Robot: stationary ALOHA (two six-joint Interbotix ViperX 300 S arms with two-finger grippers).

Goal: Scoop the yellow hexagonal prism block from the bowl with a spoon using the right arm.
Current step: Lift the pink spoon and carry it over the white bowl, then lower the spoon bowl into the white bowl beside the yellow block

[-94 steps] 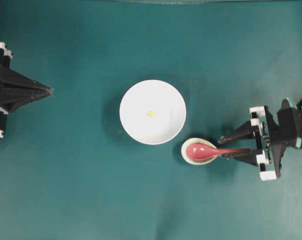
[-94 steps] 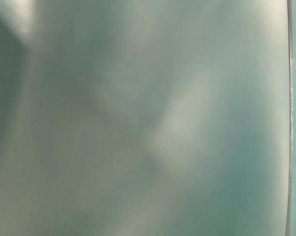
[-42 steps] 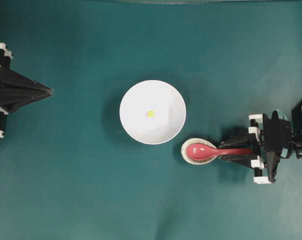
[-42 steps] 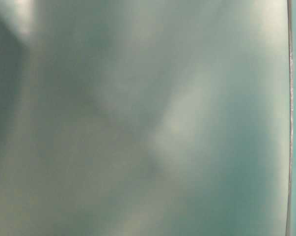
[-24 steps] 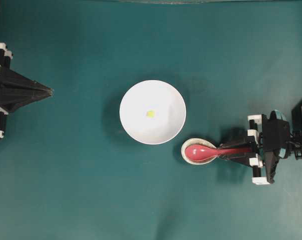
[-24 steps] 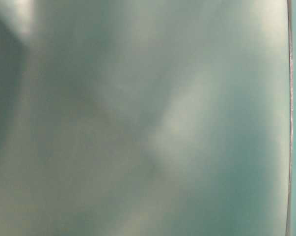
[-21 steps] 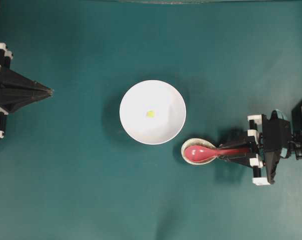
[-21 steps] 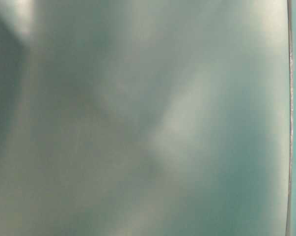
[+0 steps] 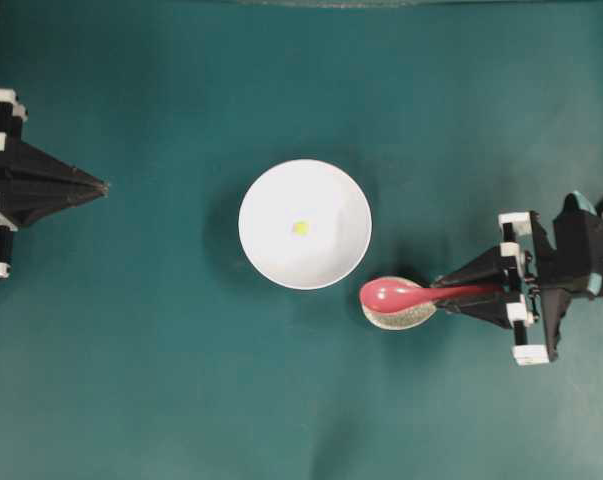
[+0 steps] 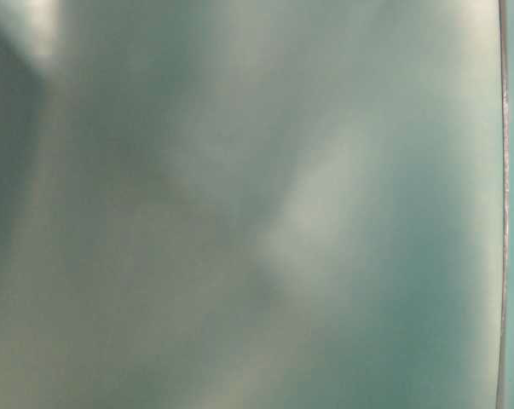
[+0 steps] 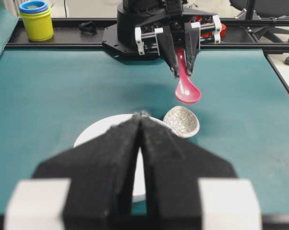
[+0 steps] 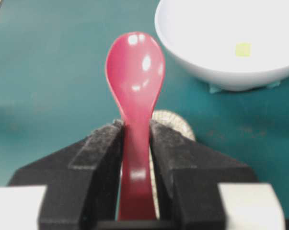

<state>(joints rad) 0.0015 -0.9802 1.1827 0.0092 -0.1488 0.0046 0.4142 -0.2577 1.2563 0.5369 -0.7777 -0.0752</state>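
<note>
- Overhead view: my right jaws (image 9: 473, 294) are clamped on the handle of the spoon (image 9: 406, 294), whose scoop hangs over the speckled spoon rest (image 9: 401, 316). The white bowl (image 9: 266, 235) sits mid-tabletop (image 9: 161, 380), just beside the scoop, with the yellow hexagonal prism block (image 9: 300, 228) near its centre. My left jaws (image 9: 99, 186) are pressed together, well apart from the bowl.
- Table-level view: only a blurred teal-grey surface, with a sliver of white at the right edge; I cannot tell what it is.
- Left wrist view: my left jaws (image 11: 141, 120) meet at a point, holding nothing. Beyond them is the bowl's rim (image 11: 94, 130), then the spoon rest (image 11: 181, 121) empty on the tabletop (image 11: 48, 96). The spoon (image 11: 186, 86) hangs above it, scoop tilted down, in my right jaws (image 11: 183, 69).
- Right wrist view: my right jaws (image 12: 135, 129) squeeze the spoon (image 12: 135, 76) by its handle. The spoon rest (image 12: 175, 122) peeks out underneath. The block (image 12: 243, 49) lies inside the bowl (image 12: 221, 72), up and to the right of the scoop.
</note>
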